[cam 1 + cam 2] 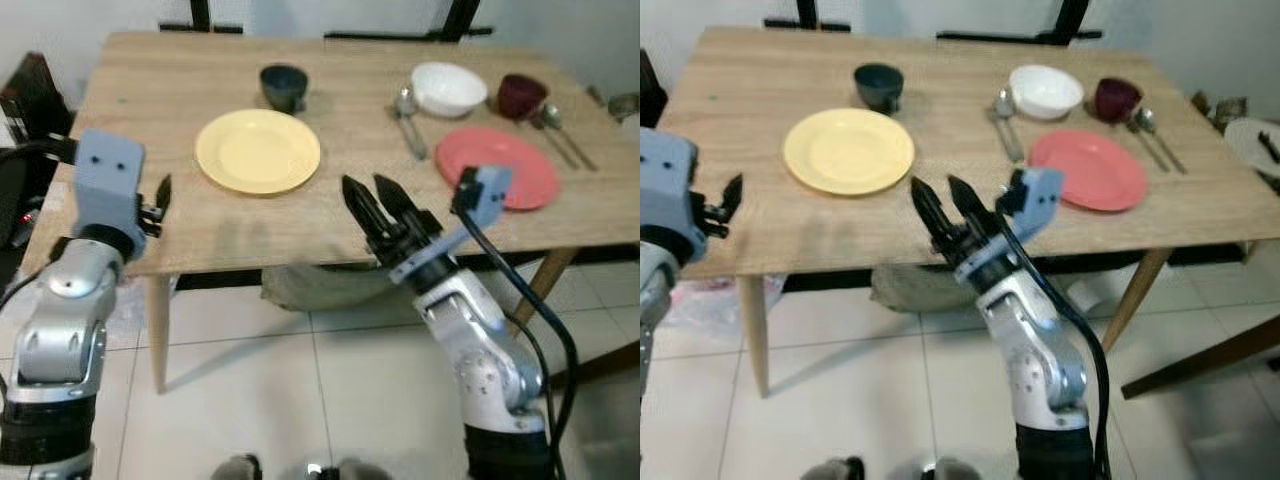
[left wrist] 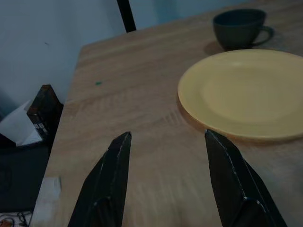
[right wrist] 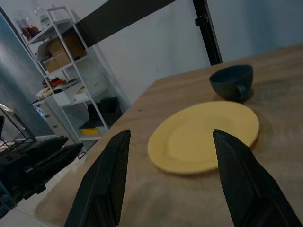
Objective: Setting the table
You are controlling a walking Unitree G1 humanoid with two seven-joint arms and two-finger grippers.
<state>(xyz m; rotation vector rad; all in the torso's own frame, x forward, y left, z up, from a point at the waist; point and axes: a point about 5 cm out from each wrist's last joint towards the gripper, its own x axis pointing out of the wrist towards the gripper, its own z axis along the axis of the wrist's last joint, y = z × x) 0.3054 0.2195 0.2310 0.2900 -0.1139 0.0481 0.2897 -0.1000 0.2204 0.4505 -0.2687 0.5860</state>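
You stand at the near edge of the wooden table [image 1: 150, 110] with both arms up and nothing in them. On your left, the left pincer [image 1: 163, 193] hangs over the table's near left edge, its two black fingers spread apart and empty. Just past it lies the yellow plate [image 1: 258, 150], with the dark cup [image 1: 283, 86] behind it. In the middle, the right pincer [image 1: 378, 206] is also spread open and empty, near the table's front edge. To the right lie a spoon [image 1: 408, 120], the white bowl [image 1: 449, 88], the red plate [image 1: 520, 158], a dark red cup [image 1: 522, 95] and more cutlery [image 1: 562, 130]. The yellow place looks like it has no spoon or bowl yet. I think your next move is to reach for one of those.
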